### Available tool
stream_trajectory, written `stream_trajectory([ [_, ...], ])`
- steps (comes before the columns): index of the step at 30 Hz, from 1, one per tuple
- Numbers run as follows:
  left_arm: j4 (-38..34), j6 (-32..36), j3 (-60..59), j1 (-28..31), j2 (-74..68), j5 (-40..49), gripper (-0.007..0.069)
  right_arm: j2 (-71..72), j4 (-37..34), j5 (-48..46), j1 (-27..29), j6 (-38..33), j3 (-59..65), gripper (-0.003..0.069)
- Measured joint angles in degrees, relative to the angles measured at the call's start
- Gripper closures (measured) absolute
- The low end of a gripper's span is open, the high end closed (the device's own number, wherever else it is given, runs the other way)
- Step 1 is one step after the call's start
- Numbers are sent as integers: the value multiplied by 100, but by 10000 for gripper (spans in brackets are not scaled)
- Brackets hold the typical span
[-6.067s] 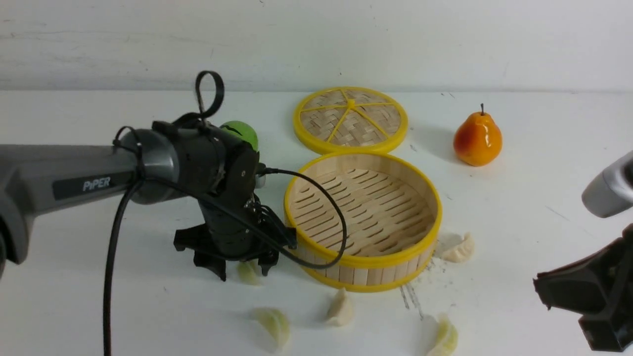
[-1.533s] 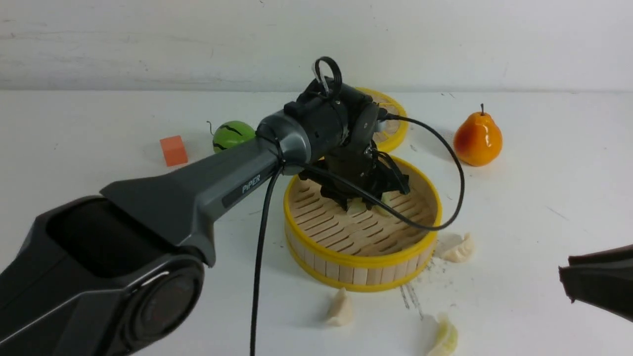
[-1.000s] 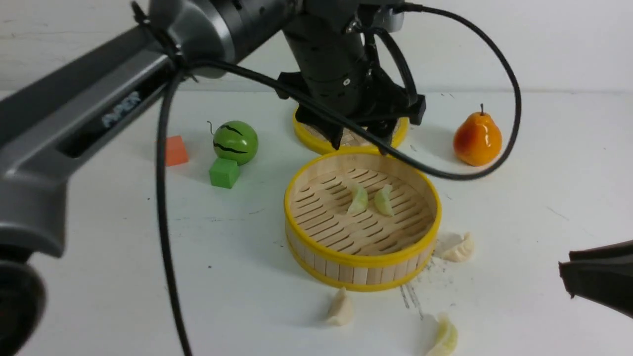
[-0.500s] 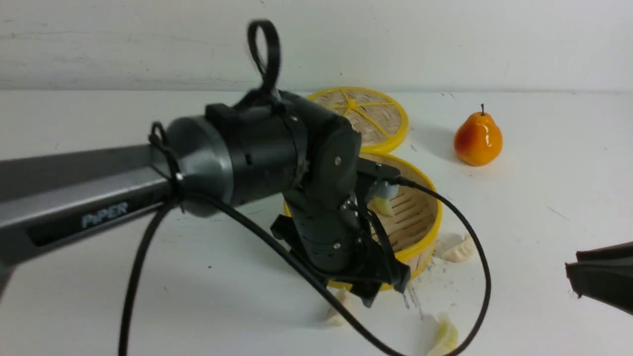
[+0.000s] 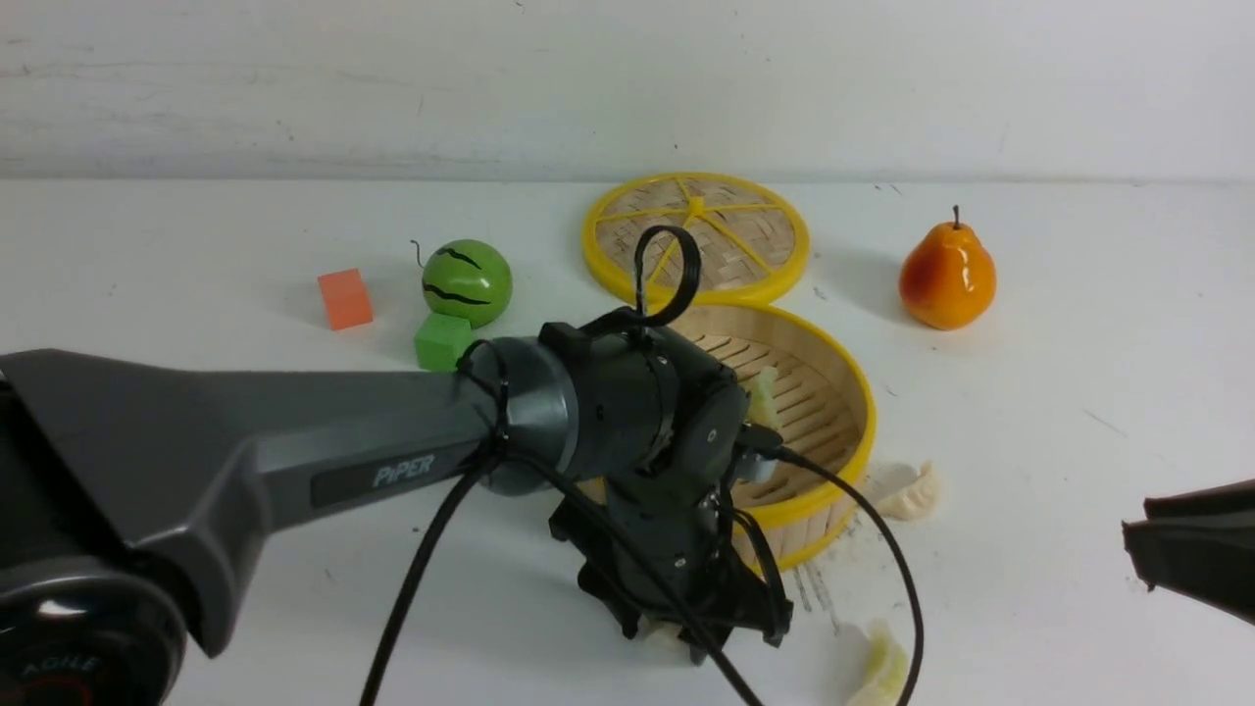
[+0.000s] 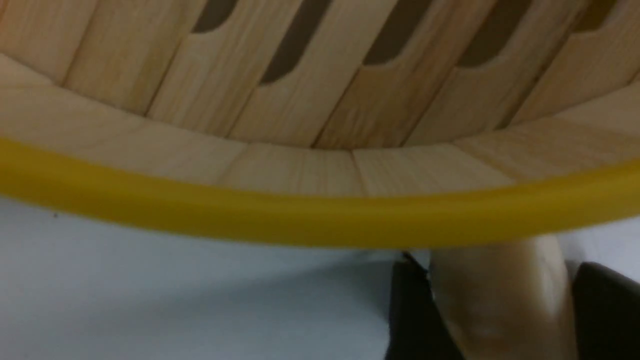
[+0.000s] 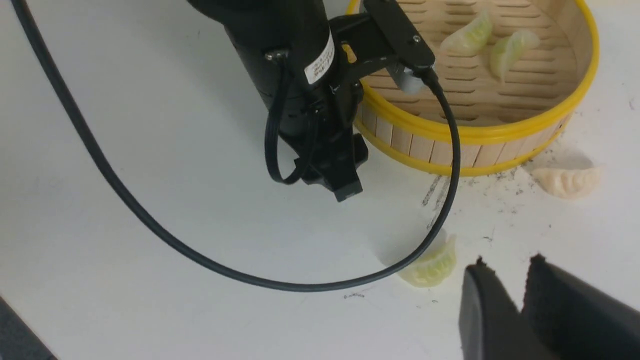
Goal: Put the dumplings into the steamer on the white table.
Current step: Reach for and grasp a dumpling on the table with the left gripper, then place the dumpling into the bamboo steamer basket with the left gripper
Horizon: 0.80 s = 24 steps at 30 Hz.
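The left arm (image 5: 363, 422) is smooth dark grey, with white "PiPER" lettering on a black panel (image 5: 392, 478). At seven o'clock in the front view sits a glossy black round joint (image 5: 98, 628) reading "AGILE". A rounded grey collar (image 5: 544, 417) meets the black wrist (image 5: 627, 392), which has a strap loop (image 5: 692, 265), small silvery screws (image 7: 417, 38) and a white label (image 7: 320, 59). A black cable (image 5: 897, 554) curves loosely. The left claw (image 5: 669, 642) is black and angular; the right claw (image 7: 509, 260), at four o'clock in the front view, is black and faceted.

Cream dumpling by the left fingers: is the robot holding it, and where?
Can't tell: the left fingers are at both sides of the dumpling, but any grip isn't clear.
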<state>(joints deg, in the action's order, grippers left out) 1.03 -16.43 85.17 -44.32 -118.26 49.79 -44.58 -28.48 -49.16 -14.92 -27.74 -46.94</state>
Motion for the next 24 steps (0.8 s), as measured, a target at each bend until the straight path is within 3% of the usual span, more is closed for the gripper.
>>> stream_trajectory([
  [2, -15, 0, 0, 0, 0, 50, 321, 0, 0, 8, 0, 0, 0, 531],
  [3, -15, 0, 0, 0, 9, 96, 392, 0, 0, 7, 0, 0, 0, 531],
  [15, -162, 0, 463, 97, 1021, 557, 384, 0, 0, 42, 0, 0, 0, 521],
  [24, -402, 10, 2239, 1098, 293, 578, 384, 0, 0, 42, 0, 0, 0, 512],
])
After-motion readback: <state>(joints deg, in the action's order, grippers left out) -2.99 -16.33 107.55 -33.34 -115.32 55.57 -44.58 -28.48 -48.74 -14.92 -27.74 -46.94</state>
